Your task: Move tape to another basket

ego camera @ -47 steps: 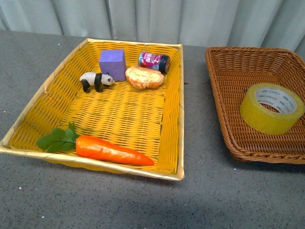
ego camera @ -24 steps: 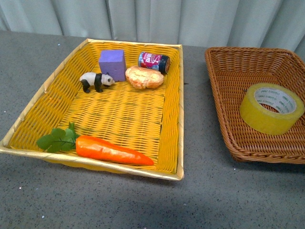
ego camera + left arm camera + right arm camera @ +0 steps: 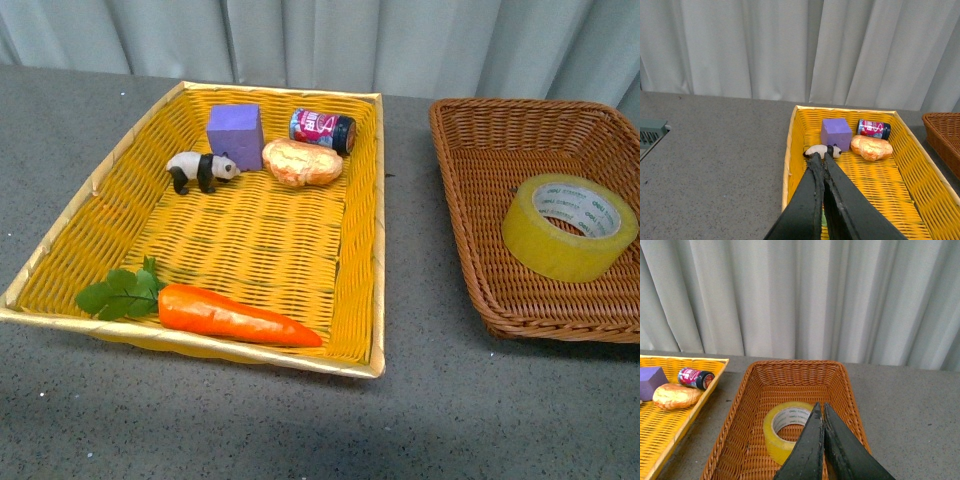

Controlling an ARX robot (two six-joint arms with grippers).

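Note:
The yellow tape roll (image 3: 569,226) lies flat inside the dark brown wicker basket (image 3: 470,180) at the right of the table. It also shows in the right wrist view (image 3: 782,432), inside the brown basket (image 3: 740,405). My right gripper (image 3: 821,406) is shut and empty, held above the tape and apart from it. My left gripper (image 3: 819,158) is shut and empty, above the yellow basket (image 3: 790,150). Neither gripper shows in the front view.
The bright yellow woven basket (image 3: 372,250) at the left holds a carrot (image 3: 235,316), a toy panda (image 3: 200,168), a purple block (image 3: 236,133), a bread piece (image 3: 302,162) and a small can (image 3: 322,129). Grey curtains hang behind the grey table.

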